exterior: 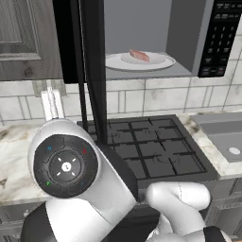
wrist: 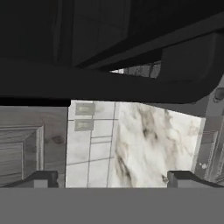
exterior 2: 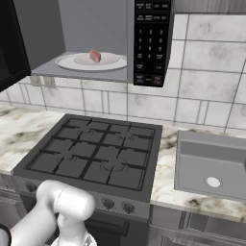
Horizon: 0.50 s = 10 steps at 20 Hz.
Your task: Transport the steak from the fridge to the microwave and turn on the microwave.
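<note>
A marbled white-and-brown counter [exterior 2: 29, 132] carries a black gas stove [exterior 2: 96, 156] at centre frame and a grey sink [exterior 2: 211, 163] at right; pale tiled wall [exterior 2: 206, 77] rises behind. The microwave [exterior: 142, 38] hangs in the upper frame, its dark glass door [exterior: 92, 66] swung open toward the camera. The steak [exterior: 139, 56] lies on the white turntable plate [exterior: 160, 62] inside — small, pinkish-red. The button panel [exterior 2: 151, 41] bears white markings too small to read. The white arm [exterior: 85, 189] folds low in the foreground. In the hand view, the gripper [wrist: 111, 178] shows both fingertips [wrist: 43, 178] spread wide, grasping nothing — facing counter, tile and a dark wood-panelled cabinet [wrist: 26, 144].
</note>
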### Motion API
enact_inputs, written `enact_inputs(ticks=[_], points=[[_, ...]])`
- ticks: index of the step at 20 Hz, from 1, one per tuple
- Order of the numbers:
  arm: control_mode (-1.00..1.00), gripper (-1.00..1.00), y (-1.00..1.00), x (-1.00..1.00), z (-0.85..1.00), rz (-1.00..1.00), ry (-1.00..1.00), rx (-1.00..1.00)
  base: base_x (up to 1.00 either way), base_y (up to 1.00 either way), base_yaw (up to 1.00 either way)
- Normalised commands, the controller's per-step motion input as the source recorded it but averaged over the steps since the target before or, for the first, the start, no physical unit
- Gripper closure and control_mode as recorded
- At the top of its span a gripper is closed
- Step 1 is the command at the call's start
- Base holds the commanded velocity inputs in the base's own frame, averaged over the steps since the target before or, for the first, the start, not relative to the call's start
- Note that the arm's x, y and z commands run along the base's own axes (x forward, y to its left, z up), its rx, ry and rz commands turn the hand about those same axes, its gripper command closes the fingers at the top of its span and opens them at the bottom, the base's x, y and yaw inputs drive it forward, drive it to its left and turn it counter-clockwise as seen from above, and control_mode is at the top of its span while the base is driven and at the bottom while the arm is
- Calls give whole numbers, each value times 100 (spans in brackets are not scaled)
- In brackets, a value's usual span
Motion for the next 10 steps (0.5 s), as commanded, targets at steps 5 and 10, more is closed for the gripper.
enact_inputs(ticks=[5,10], points=[[-100,-100,7,39,-11,-12,0,0,0,0,0],[-100,-100,-1,22,-16,-11,0,0,0,0,0]])
